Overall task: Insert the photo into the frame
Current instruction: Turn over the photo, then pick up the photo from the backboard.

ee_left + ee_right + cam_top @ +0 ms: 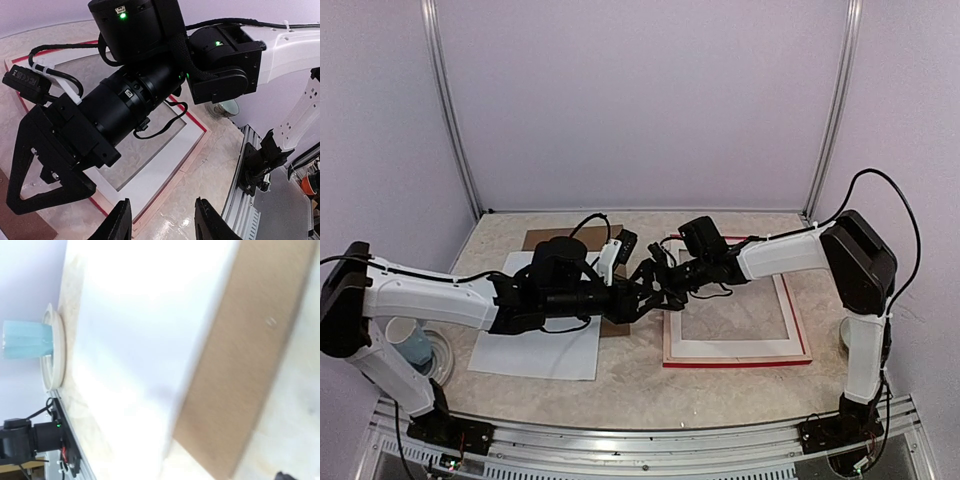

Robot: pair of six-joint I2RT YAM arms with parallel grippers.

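At table point(620, 385) centre, left claw point(162, 210) released, right claw point(665, 278) spread, tips hidden, thin red rectangular frame point(735, 362) three o'clock, white-backed paper photo point(535, 345) nine o'clock.

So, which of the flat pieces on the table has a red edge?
The frame, lying right of the white sheet and the brown board. Thin red bars run around it; the other two are plain.

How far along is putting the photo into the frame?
Done: the frame lies back up, no picture in it. In hand: nothing; the left pincer is open and empty over the frame's edge. Left: the photo lies white side up beside the frame, yet to be lifted in.
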